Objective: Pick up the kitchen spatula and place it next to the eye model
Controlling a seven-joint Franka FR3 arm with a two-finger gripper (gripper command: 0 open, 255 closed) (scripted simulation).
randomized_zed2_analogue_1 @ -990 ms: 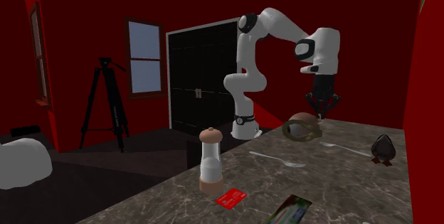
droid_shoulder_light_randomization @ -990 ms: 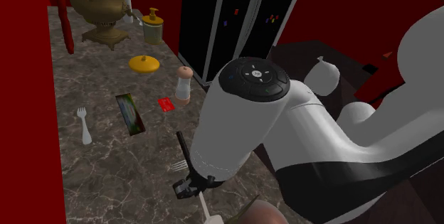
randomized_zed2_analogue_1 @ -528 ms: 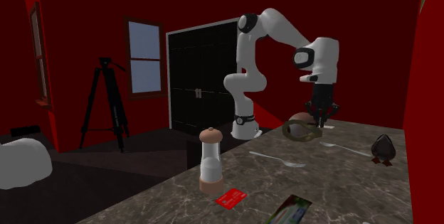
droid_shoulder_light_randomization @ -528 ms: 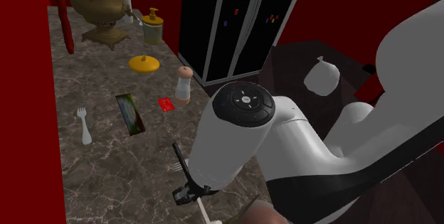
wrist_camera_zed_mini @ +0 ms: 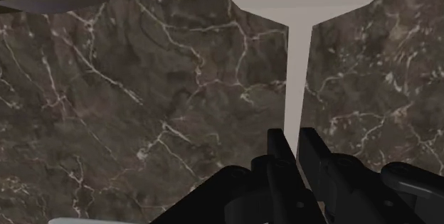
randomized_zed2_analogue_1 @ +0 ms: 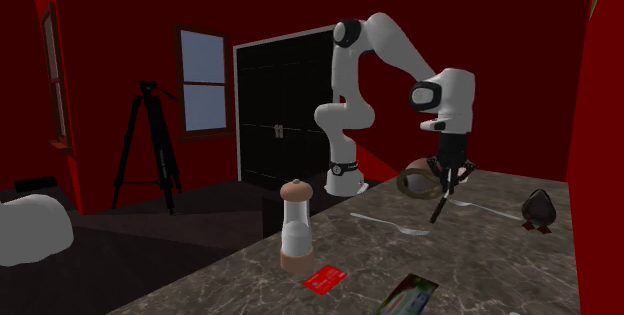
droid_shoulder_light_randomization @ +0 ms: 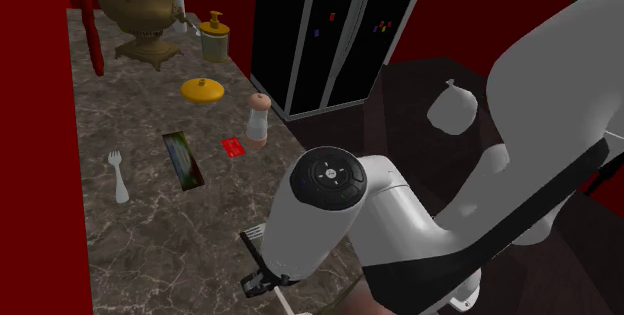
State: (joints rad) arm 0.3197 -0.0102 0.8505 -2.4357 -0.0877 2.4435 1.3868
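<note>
tool (wrist_camera_zed_mini: 295,146) clenched on pale handle of spatula (wrist_camera_zed_mini: 297,73), fingers pressing it from both sides. handle runs straight out from tool to broad blade, over dark marbled desk (wrist_camera_zed_mini: 142,116). cannot tell whether spatula rests on desk or hangs just clear. second exterior view: tool low over desk, just beside brownish eye model (randomized_zed2_analogue_1: 413,182); pepper mill (randomized_zed2_analogue_1: 295,225) and red card (randomized_zed2_analogue_1: 325,279) well apart, nearer camera.

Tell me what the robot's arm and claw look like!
The arm is chunky white tubes with dark bands at the joints and a round black cap with small marks. The gripper is all black, with two flat fingers.
</note>
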